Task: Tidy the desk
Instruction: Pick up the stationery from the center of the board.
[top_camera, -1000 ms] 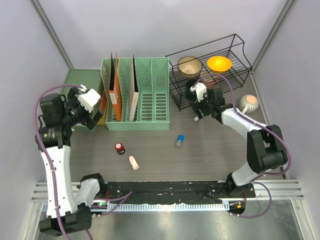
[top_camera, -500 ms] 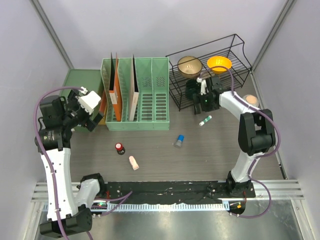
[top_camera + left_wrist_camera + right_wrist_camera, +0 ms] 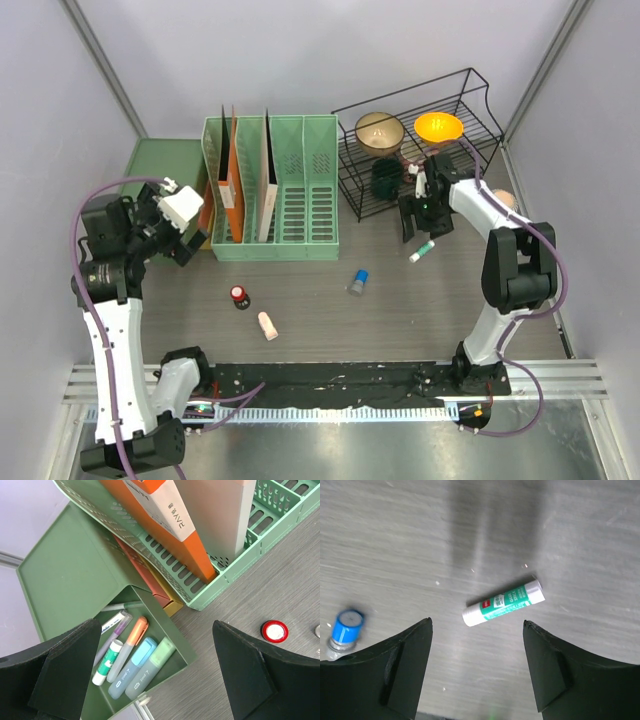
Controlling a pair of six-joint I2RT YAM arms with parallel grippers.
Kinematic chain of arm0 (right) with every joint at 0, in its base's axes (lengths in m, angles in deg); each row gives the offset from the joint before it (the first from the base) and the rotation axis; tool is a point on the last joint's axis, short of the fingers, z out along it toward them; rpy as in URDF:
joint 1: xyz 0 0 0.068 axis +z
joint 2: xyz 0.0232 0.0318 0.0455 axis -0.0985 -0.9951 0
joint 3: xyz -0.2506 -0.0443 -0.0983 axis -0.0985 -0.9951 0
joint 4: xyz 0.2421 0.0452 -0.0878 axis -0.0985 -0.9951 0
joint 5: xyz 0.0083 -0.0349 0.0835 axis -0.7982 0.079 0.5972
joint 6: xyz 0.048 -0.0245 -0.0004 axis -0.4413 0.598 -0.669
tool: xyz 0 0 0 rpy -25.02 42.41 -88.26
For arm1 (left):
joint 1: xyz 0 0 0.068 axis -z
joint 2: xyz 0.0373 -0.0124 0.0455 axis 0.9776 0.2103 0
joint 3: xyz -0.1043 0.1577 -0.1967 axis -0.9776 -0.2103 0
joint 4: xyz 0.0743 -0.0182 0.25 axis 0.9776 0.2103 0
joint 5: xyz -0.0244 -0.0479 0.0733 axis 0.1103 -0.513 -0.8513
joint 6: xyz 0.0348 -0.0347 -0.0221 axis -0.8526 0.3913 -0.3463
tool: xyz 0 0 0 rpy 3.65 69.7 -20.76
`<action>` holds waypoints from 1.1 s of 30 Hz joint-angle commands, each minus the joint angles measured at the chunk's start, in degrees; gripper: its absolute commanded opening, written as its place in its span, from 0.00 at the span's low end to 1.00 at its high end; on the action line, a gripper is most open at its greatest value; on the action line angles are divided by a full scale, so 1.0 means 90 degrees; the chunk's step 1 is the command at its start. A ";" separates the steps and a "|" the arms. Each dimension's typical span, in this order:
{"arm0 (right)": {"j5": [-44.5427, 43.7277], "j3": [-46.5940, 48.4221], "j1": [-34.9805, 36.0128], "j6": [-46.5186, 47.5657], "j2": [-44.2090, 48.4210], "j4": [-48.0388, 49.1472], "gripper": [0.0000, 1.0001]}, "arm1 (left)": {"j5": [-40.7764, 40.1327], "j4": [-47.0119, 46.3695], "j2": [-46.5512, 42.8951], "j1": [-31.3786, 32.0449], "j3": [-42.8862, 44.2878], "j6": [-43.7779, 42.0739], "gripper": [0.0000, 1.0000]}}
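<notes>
Right fingers (image 3: 405,665) — spread apart, nothing clamped. They hang above a green-and-white glue stick (image 3: 503,603) lying flat on the tabletop (image 3: 580,525). In the right wrist view the stick shows in the gap between the two tips, with no contact. A blue-capped bottle (image 3: 343,627) lies off to the left in that view, blurred. From above, the stick sits just in front of the black wire rack (image 3: 355,185), near the middle. The rack carries a tan bowl (image 3: 380,131) and an orange bowl (image 3: 439,127); there is also a dark object inside that I cannot make out. A striped round thing (image 3: 500,205) shows partly behind the right arm.

Left fingers (image 3: 65,675) — wide apart, empty. Below them is an open green drawer (image 3: 172,630) with pens side by side: purple marker (image 3: 116,630), orange marker (image 3: 131,640), blue highlighter (image 3: 131,667), green highlighter (image 3: 152,665) and a white-and-green stick (image 3: 107,662). The drawer sticks out from a flat green box (image 3: 75,565) beside the green file rack (image 3: 235,555). An orange binder (image 3: 165,525) stands in the rack, with a pale binder (image 3: 220,510) next to it. A red-capped jar (image 3: 274,630) stands on the tabletop near the rack's front corner.

The tabletop is dark grey-brown wood grain. It runs under both arms from the racks at the back to the black rail and metal strip at the near edge, where the bases sit. Loose on it, well apart: glue stick, bottle, jar and a small pink piece (image 3: 267,325).
</notes>
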 commanded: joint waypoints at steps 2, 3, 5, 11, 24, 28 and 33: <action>-0.0261 0.0054 -0.0189 0.0355 -0.0066 -0.0668 0.77 | 0.0050 -0.0011 -0.0177 -0.0030 -0.0024 -0.0108 1.00; -0.0271 -0.0014 -0.0286 0.0376 -0.0076 -0.0688 0.77 | 0.0040 -0.0010 -0.0187 -0.0031 -0.0043 -0.0118 1.00; -0.0300 -0.0063 -0.0355 0.0463 -0.0124 -0.0697 0.77 | 0.0040 -0.0001 -0.0197 -0.0021 -0.0053 -0.0138 1.00; -0.0193 -0.0112 -0.0638 0.0678 -0.0378 -0.1039 0.77 | 0.0030 -0.0001 -0.0197 -0.0021 -0.0073 -0.0167 1.00; 0.0061 -0.0581 -0.0824 0.1020 -0.0633 -0.1176 0.77 | 0.0011 0.0029 -0.0236 -0.0031 -0.0112 -0.0236 1.00; 0.0139 -0.0688 -0.0834 0.1069 -0.0603 -0.1176 0.77 | 0.0020 0.0029 -0.0245 -0.0030 -0.0141 -0.0245 1.00; 0.0188 -0.0805 -0.0824 0.1137 -0.0652 -0.1089 0.75 | 0.0030 0.0038 -0.0245 -0.0031 -0.0141 -0.0245 1.00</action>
